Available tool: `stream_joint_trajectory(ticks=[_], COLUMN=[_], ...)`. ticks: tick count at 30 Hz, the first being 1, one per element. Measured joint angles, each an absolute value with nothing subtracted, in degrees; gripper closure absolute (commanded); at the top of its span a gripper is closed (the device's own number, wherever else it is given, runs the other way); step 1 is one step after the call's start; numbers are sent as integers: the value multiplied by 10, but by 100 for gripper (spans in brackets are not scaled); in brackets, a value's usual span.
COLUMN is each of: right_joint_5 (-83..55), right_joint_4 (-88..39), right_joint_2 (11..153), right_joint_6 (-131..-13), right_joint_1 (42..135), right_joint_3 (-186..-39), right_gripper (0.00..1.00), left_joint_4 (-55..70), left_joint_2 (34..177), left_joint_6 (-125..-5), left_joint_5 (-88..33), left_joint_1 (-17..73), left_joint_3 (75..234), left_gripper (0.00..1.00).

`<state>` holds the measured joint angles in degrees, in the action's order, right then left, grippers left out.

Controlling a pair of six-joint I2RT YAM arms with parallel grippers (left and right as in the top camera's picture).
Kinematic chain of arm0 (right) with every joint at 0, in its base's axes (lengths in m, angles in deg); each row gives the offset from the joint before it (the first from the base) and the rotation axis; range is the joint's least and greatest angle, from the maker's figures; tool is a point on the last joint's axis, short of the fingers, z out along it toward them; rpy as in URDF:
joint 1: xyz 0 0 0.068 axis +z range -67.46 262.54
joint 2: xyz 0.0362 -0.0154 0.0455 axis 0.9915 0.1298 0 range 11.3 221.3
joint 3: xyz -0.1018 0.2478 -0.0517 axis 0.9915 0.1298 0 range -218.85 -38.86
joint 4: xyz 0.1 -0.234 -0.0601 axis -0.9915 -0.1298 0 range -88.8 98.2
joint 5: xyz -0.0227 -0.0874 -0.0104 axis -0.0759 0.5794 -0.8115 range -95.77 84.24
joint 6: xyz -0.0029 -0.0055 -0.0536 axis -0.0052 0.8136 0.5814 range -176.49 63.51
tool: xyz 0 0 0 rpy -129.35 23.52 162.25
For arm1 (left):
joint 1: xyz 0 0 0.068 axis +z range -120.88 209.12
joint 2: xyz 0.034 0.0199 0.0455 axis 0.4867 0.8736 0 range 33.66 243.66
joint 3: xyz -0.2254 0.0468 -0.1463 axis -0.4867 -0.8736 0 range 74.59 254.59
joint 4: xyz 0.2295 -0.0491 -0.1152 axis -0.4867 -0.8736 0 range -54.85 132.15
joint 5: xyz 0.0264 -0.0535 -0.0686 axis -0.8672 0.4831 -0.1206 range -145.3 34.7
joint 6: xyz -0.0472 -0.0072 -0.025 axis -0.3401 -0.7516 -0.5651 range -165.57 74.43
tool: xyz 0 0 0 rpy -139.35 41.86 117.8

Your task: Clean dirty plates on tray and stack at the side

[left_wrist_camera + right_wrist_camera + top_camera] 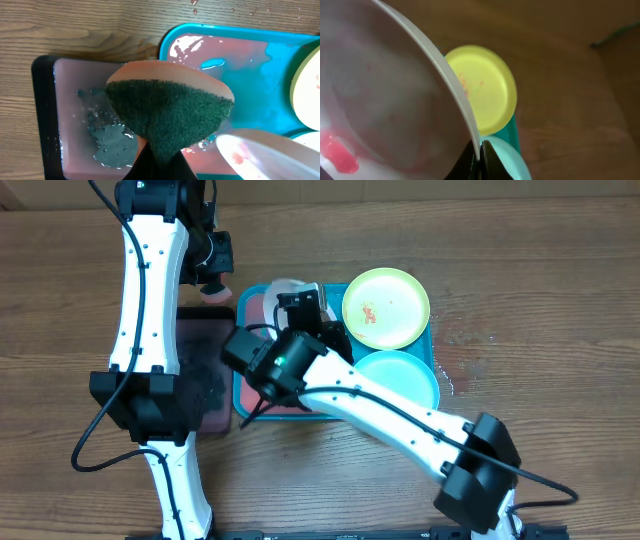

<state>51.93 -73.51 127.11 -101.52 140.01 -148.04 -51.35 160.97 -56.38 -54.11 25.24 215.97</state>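
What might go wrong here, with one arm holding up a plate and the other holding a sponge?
The right end effector pinches the tilted white plate only by its thin rim. A push from the sponge in the left end effector may twist it loose onto the tray. Both arms crowd the tray's left end and might bump. A red blob clings to the plate and could drip.

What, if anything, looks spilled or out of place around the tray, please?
A wet, reddish patch lies on the table just right of the tray, as if wash water slopped over the rim. The green plate seems to ride over the tray's far rim rather than lying flat inside.
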Motion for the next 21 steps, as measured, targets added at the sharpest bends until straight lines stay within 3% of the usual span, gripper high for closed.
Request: stream_joint_trajectory(ticks=[14,21], right_joint_5=[752,799], right_joint_4=[-802,-802], right_joint_2=[1258,1258], right_joint_6=[-1019,-1019], right_joint_1=[1476,1485], right_joint_3=[-1483,-1483], right_gripper=[96,96], left_joint_4=[-519,-522], left_joint_2=[1610,1610], left_joint_6=[-564,-564], left_joint_5=[-575,-577], left_joint_1=[252,253], left_joint_3=[2160,2160], left_gripper=[96,96])
